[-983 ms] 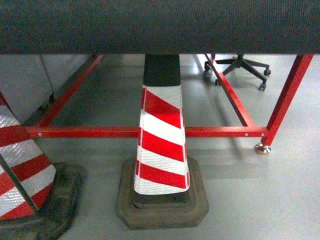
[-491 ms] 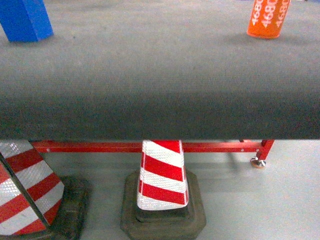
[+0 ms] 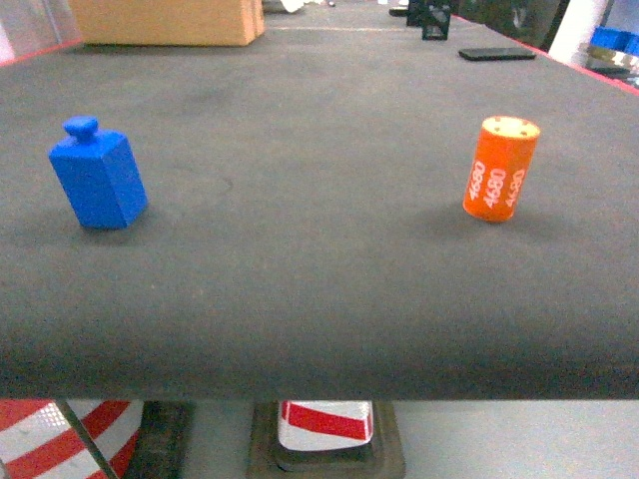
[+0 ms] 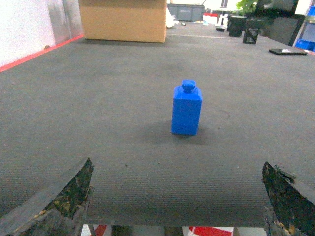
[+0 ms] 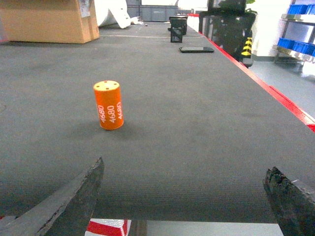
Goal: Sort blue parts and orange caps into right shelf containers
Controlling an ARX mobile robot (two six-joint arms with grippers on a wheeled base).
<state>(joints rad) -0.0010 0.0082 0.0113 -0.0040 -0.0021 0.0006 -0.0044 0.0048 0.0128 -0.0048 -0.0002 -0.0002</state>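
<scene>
A blue part [image 3: 98,180] with a small knob on top stands on the left of the dark table mat, and the left wrist view shows the blue part [image 4: 187,109] dead ahead. An orange cap [image 3: 500,168], printed 4680, stands on the right. My left gripper [image 4: 177,167] is open at the table's near edge, well short of the part. My right gripper [image 5: 185,166] is also open at the near edge, with the orange cap [image 5: 109,105] ahead and to its left. Neither gripper shows in the head view. Blue shelf containers [image 5: 299,9] stand far off on the right.
A cardboard box [image 3: 165,20] stands at the far left of the table. A black phone [image 3: 496,54] and a small black frame [image 5: 177,27] lie far back on the right. The table's right edge [image 5: 275,93] is red. A striped traffic cone [image 3: 324,419] stands under the table.
The head view has risen from the floor and cones under the table up to the table top, bringing the blue part and orange cap fully into view.
</scene>
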